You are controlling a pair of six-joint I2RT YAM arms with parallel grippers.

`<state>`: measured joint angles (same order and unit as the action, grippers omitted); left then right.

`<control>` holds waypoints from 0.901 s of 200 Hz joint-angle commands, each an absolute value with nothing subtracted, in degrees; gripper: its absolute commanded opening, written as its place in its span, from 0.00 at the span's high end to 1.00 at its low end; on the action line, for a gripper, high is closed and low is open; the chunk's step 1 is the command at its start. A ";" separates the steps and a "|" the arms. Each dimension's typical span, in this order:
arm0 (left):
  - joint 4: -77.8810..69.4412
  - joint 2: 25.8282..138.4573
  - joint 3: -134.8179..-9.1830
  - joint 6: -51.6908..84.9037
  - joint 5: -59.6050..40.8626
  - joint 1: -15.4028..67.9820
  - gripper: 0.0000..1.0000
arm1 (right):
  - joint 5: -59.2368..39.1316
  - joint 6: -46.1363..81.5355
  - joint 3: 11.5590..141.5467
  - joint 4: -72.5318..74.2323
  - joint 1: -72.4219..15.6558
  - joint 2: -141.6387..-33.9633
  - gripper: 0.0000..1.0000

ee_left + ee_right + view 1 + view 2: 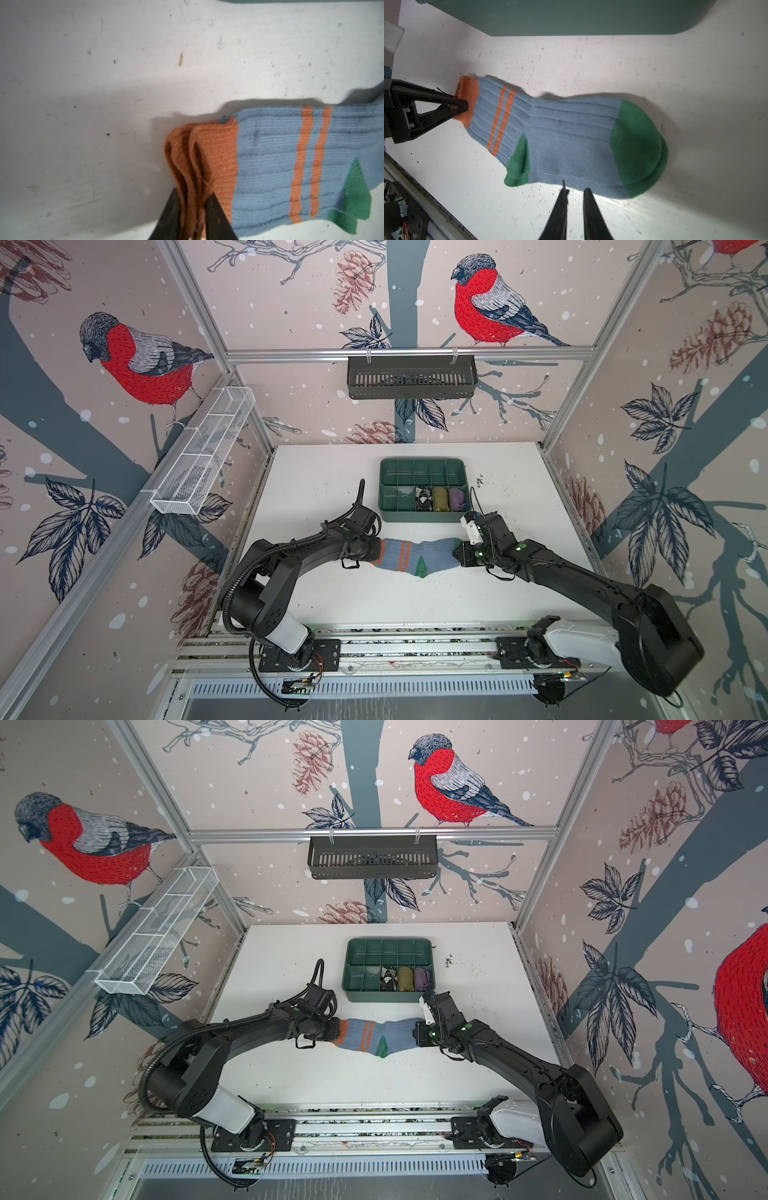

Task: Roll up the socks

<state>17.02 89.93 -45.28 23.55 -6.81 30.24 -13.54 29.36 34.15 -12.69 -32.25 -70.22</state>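
Fingers (218, 218) of L gripper (193, 192) clamp the orange cuff (216, 145) of the light-blue ribbed sock (415, 556), which lies flat mid-table just near of the green plastic divider tray (422, 517). R gripper (575, 189) fingers (591, 214): narrow gap, empty, at the toe end. Step looks like roll start. Next you prob need R pinning the toe while L turns the cuff over.

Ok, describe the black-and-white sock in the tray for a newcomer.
On the white table sits a green divided tray. Its near row holds three rolled socks. The argyle sock is leftmost, patterned black-grey-white, unlike the plain olive sock and purple sock.
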 commanded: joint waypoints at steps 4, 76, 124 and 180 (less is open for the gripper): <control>17.47 90.48 -46.21 22.43 -8.30 30.32 0.82 | -14.06 29.53 34.28 -10.02 -32.95 -71.12 0.83; 20.07 89.08 -47.75 21.89 -8.98 30.89 0.89 | -20.80 33.63 36.78 0.65 -39.09 -78.77 0.86; 23.69 89.49 -50.71 20.57 -7.92 33.15 0.89 | -23.43 35.23 38.76 6.17 -41.70 -84.79 0.87; 28.53 93.23 -56.86 19.40 -5.81 38.24 0.91 | -24.92 37.00 37.92 10.27 -41.99 -90.22 0.89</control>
